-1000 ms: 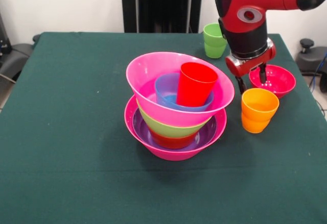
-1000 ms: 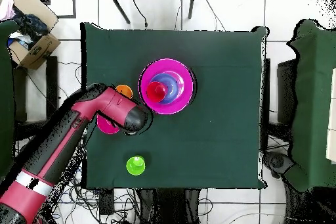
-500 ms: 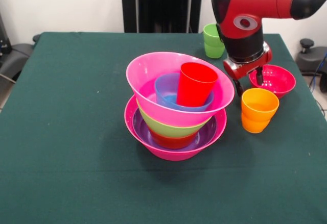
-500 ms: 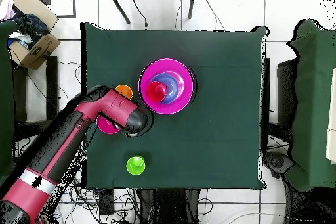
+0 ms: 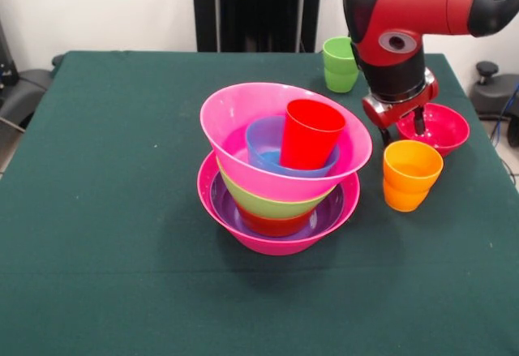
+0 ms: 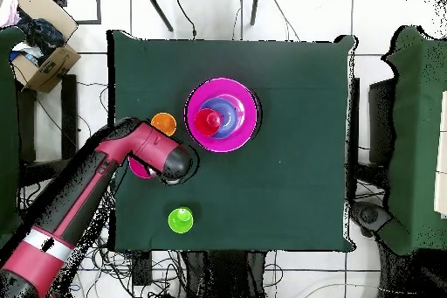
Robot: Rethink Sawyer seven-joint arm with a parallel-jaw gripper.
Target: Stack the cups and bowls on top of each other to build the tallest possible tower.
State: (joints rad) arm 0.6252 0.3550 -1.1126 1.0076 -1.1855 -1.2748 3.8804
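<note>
Wide bare table [image 5: 105,169] left of tower [image 5: 280,169]. Right side crowded: orange cup [image 5: 411,174], crimson bowl [image 5: 438,127] and green cup [image 5: 340,64] near together, gripper [image 5: 402,129] hanging between tower and crimson bowl.

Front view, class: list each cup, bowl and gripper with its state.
tower: nested, upright
red cup: tilted in the blue bowl
orange cup: upright, loose
green cup: upright, loose
crimson bowl: upright, loose
gripper: open, empty

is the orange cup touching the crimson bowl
Apart. The overhead view shows a gap between the orange cup and the crimson bowl.
</note>
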